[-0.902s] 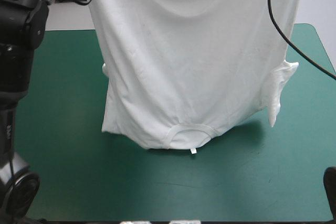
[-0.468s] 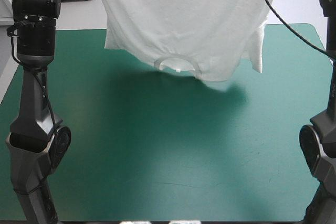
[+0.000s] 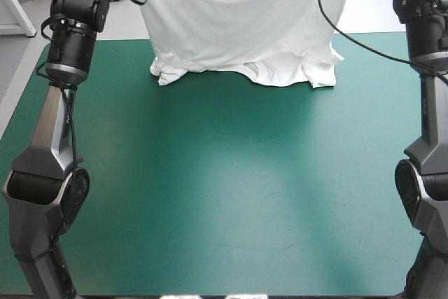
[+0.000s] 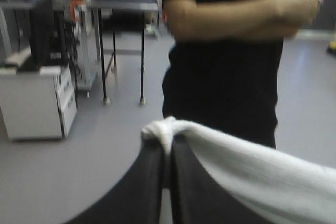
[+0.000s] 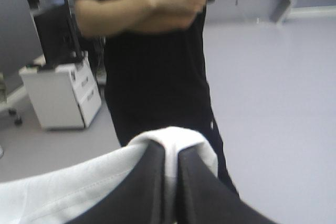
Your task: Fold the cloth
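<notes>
**Item:** one white, short-sleeved T-shirt of soft knit cloth.

**Position:** We find it hanging as a broad sheet above the far edge of the surface, stretched between two raised hands. Its lower edge slumps in ripples onto the teal-green covered surface, close to that far edge.

**Handling, as we judge it:**
- Light and limp, with no stiffness of its own.
- It sags in the span between the two grips and puddles where it meets the cover, so it will follow whatever pulls it and crease wherever it is set down carelessly.
- It is not fragile.
- It is smooth enough to creep out of a shallow pinch.

**Where to take hold:** We would grip at the corners and along the outer edges, well apart, so the sheet hangs under its own weight. A grip in the middle of the panel would only gather it into a bunch.

**Holders:**
- Left hand, of two broad black fin-shaped fingers. It is pressed together into a pointed arch, clamped on a small knot of the white cloth that bulges over the tips. From there the sheet runs off to one side.
- Right hand, of the same build. It is likewise all but closed on a fold of the cloth that wraps over its tips.

**Caution:** We judge that each hand holds only a small bunch of cloth, so a sharp tug could pull it free.
</notes>
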Robot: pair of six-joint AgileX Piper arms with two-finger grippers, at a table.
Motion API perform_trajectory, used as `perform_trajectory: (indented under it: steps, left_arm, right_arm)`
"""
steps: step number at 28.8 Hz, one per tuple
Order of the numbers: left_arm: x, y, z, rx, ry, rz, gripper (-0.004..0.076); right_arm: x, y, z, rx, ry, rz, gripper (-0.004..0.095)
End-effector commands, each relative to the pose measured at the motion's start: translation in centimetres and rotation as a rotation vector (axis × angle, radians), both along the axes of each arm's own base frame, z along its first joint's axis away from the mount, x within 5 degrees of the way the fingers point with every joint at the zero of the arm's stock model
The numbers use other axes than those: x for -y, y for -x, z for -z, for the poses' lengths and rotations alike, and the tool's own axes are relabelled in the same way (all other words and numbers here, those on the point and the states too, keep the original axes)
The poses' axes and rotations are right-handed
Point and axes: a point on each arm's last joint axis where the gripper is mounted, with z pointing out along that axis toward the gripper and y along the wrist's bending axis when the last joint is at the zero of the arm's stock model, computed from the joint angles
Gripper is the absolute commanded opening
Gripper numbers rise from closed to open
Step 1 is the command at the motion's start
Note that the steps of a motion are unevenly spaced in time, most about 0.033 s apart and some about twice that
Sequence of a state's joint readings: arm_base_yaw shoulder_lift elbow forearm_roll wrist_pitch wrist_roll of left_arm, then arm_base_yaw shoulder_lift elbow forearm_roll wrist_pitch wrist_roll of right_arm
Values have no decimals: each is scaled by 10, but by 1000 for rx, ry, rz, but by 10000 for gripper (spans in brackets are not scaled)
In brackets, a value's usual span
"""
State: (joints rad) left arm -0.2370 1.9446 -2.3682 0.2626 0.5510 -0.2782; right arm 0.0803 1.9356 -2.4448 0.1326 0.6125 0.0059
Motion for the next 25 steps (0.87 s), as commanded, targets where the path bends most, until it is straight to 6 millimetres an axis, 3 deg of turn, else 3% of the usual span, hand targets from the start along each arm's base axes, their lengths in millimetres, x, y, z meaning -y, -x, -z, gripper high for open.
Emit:
perform_trajectory:
  steps: [1, 6, 10, 15, 19, 23, 25]
  left_arm:
    - [-3, 36, -20, 4, -51, 68, -9]
    - [-4, 56, 11, -184, -105, 111, -9]
    - [-4, 82, 51, -395, -124, 154, -9]
    - [-3, 130, 93, -569, -182, 210, -9]
    - [0, 169, 116, -643, -221, 260, -9]
    - [-1, 197, 141, -772, -250, 290, -9]
    - [-1, 213, 156, -890, -278, 312, -9]
  right_arm:
    - [6, 27, -9, -15, 17, -1, -17]
    - [1, 39, 43, -263, 93, -71, -17]
    - [1, 65, 82, -446, 129, -106, -17]
    - [3, 111, 125, -642, 142, -133, -17]
    - [2, 153, 139, -679, 144, -143, -17]
    - [-8, 190, 156, -757, 146, -189, -17]
    - [-16, 211, 177, -882, 172, -250, -17]
